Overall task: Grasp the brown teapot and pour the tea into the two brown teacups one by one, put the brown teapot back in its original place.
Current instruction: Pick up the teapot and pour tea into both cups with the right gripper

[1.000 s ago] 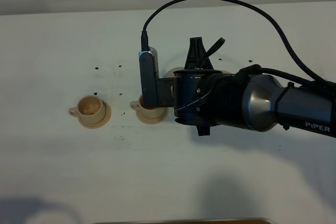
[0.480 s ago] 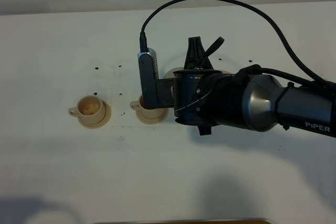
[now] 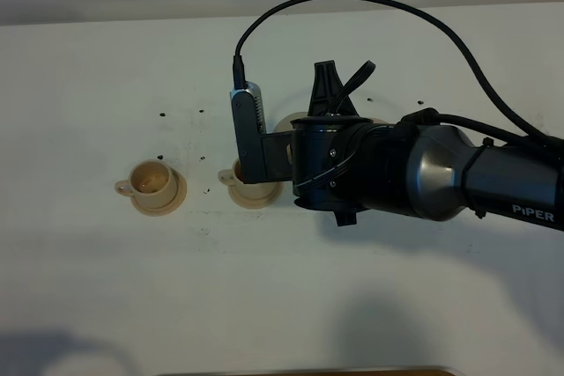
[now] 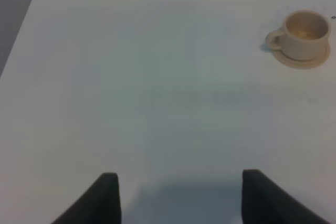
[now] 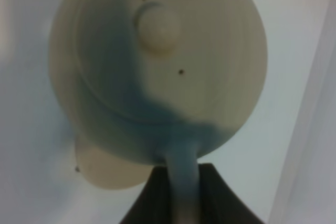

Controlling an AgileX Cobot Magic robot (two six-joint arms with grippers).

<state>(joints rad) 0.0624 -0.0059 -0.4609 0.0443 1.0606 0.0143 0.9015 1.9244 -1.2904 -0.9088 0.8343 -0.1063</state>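
Seen from up high, the dark right arm (image 3: 423,173) reaches across the white table (image 3: 88,59). The left teacup (image 3: 154,182) sits on its saucer, all alone. The second teacup (image 3: 249,193) is half hidden under the arm's camera.

The left wrist view shows the left gripper (image 4: 181,198) with its fingers wide apart and nothing between them. The left teacup is far from it.

In the right wrist view the brown teapot (image 5: 157,77) fills the picture, lid knob (image 5: 157,24) and all. The right gripper (image 5: 181,198) pinches its handle tight. A pale edge pokes out under the pot (I cannot tell what it is).
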